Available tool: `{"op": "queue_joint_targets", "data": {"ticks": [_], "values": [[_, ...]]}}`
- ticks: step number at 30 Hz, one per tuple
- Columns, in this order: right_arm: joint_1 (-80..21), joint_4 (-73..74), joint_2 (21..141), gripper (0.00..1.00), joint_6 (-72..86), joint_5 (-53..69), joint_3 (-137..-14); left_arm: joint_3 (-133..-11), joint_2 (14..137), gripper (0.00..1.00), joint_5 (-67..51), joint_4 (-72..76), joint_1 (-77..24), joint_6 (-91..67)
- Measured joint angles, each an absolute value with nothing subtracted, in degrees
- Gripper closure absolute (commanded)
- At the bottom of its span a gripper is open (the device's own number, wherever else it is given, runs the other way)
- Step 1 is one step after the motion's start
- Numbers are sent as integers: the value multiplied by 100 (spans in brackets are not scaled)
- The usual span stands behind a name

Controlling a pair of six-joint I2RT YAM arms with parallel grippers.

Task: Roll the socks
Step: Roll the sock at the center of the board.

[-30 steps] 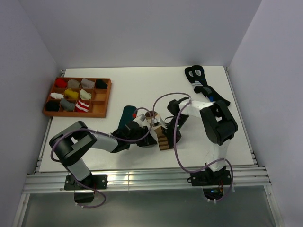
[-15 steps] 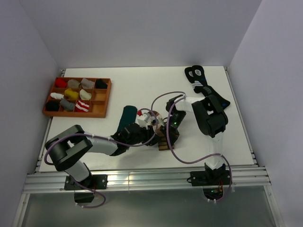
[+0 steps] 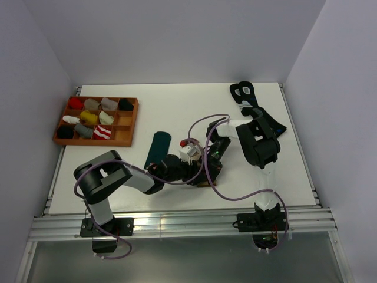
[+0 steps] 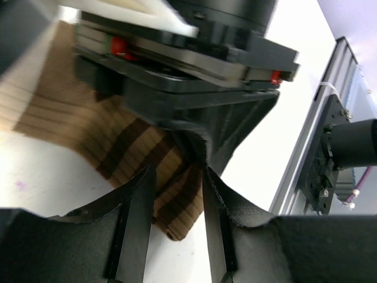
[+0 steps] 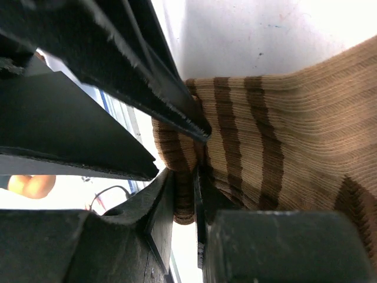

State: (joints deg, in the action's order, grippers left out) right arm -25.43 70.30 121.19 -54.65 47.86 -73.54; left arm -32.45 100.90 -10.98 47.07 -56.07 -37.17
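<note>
The brown sock (image 4: pixel 135 153) sits near the middle of the table (image 3: pixel 177 112), just right of the green sock (image 3: pixel 158 146). The right gripper (image 5: pixel 184 184) is clamped on a fold at the brown sock's edge. The left gripper (image 4: pixel 178 177) has its fingers apart, one on either side of the same sock's end. A tray (image 3: pixel 126 139) of socks sits far left, and black socks (image 3: pixel 243 93) lie far right.

Right hand (image 5: pixel 184 200) crowds left hand (image 4: pixel 175 194) at the striped sock (image 5: pixel 283 118); tabletop (image 3: pixel 188 112) beyond open.
</note>
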Motion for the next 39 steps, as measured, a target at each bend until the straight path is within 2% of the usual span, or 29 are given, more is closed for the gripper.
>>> {"op": "queue_joint_targets", "data": {"ticks": [10, 15, 22, 24, 27, 30, 34, 39], "values": [[-2488, 7072, 12221, 78, -5205, 4807, -7435, -3247, 10307, 57, -1328, 4921, -5704, -3721], [-2486, 7054, 12221, 78, -5140, 4803, -7435, -3247, 10379, 66, -1326, 4989, -5704, -3732], [-2471, 6997, 12221, 78, -4989, 4788, -7435, -3251, 10414, 71, -1334, 5022, -5704, -3776], [-2471, 6976, 12221, 78, -4941, 4786, -7430, -3251, 10414, 76, -1334, 5017, -5704, -3800], [-2464, 6943, 12219, 74, -4875, 4786, -7415, -3251, 10414, 87, -1332, 5002, -5704, -3846], [-2440, 6842, 12164, 65, -4794, 4807, -7319, -3339, 10414, 99, -1304, 4849, -5710, -3905], [-2405, 6622, 11880, 57, -4650, 4827, -7072, -3527, 10414, 100, -1253, 4499, -5725, -4003], [-2368, 6235, 11415, 52, -4534, 4713, -6829, -3710, 10403, 100, -1157, 4125, -5749, -4136]]}}
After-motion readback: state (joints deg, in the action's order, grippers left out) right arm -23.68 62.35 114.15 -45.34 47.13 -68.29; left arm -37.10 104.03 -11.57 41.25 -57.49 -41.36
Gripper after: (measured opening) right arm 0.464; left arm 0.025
